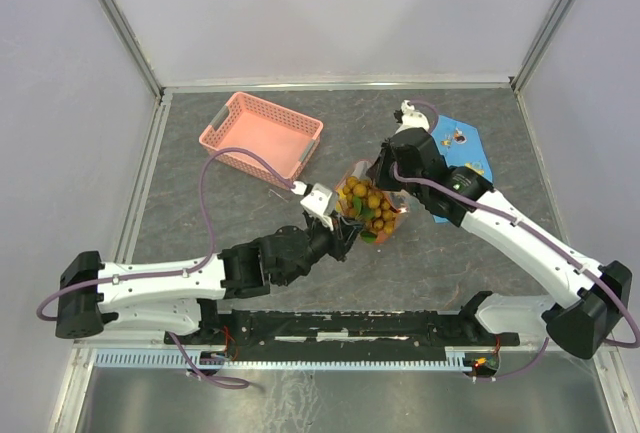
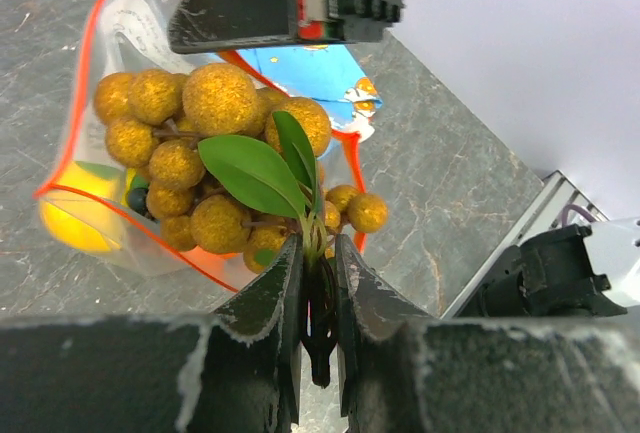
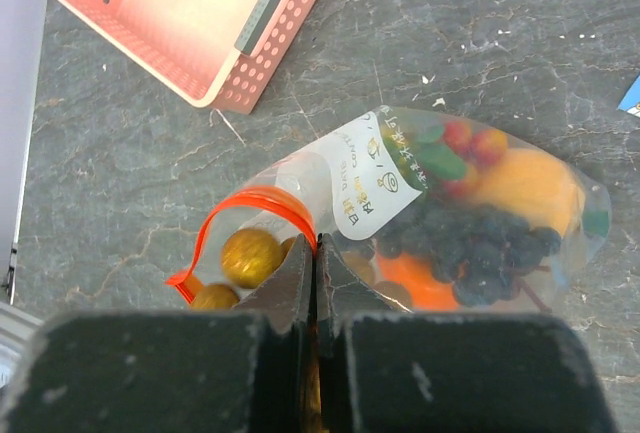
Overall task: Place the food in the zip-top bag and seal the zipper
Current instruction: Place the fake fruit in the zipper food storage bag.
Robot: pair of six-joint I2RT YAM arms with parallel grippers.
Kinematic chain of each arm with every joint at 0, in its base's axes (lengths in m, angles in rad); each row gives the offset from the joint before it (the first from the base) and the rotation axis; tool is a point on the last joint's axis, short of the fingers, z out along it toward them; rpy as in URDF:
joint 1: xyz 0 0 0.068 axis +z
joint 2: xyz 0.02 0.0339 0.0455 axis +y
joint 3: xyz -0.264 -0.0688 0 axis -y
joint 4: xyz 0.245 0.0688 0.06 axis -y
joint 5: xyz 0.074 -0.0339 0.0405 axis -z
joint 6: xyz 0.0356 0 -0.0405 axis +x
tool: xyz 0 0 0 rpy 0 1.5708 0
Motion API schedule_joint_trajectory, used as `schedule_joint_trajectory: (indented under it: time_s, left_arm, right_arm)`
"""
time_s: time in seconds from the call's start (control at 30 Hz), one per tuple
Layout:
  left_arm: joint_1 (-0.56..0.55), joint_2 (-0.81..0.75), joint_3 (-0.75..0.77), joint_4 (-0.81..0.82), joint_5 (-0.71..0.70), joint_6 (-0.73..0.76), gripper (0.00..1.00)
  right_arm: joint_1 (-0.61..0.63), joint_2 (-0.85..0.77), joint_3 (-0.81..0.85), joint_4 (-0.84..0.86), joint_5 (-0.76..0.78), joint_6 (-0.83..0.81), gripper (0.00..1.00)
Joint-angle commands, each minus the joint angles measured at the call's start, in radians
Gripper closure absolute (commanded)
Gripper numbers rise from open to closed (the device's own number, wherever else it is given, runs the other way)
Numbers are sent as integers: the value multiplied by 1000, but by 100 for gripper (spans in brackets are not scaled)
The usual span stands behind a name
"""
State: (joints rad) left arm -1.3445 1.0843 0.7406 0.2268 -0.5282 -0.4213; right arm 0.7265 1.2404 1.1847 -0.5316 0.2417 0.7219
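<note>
My left gripper point(image 2: 318, 248) is pinched narrow on the stem of the longan bunch point(image 2: 215, 103). The bunch sits just ahead of the fingers, within the open mouth of the bag point(image 2: 130, 18). My right gripper point(image 3: 316, 253) is clamped tight on the zipper point(image 3: 262, 196) at the rim. The bag's body lies beyond it, with other fruit point(image 3: 520, 188) inside.

zip-top bag point(image 3: 350, 188): clear plastic, glossy, crinkled | zipper point(image 3: 262, 196): red plastic strip, smooth | longan bunch point(image 2: 220, 101): matt, grainy-rough berries | leaves point(image 2: 255, 168): green, smooth, slight sheen | basket point(image 3: 300, 13): pink plastic, perforated, smooth | table point(image 3: 480, 33): dark stone-look, matt, veined | left pincer point(image 2: 318, 253): black, matt, edges scuffed pale
</note>
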Motion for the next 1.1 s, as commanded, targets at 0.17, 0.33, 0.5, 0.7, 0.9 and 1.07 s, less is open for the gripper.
schedule_joint_trajectory:
  time_s: [0.17, 0.33, 0.5, 0.7, 0.9, 1.07]
  left_arm:
    - [98, -26, 58, -136, -146, -163, 97]
    - [202, -24, 94, -221, -104, -238, 97]
    - [209, -8, 131, -267, -136, -222, 97]
    - [168, 49, 142, -181, -261, -59, 97]
    - [86, 112, 88, 25, -384, 113, 97]
    - [61, 197, 103, 45, -364, 141, 97]
  right_arm:
    - [1, -60, -14, 74, -98, -28, 98]
    - [1, -61, -9, 62, -121, -25, 98]
    - [1, -44, 4, 68, -134, -1, 98]
    - [3, -20, 6, 95, -139, 90, 98]
    - [6, -1, 2, 132, -139, 138, 98]
    - [5, 9, 21, 126, -132, 132, 98]
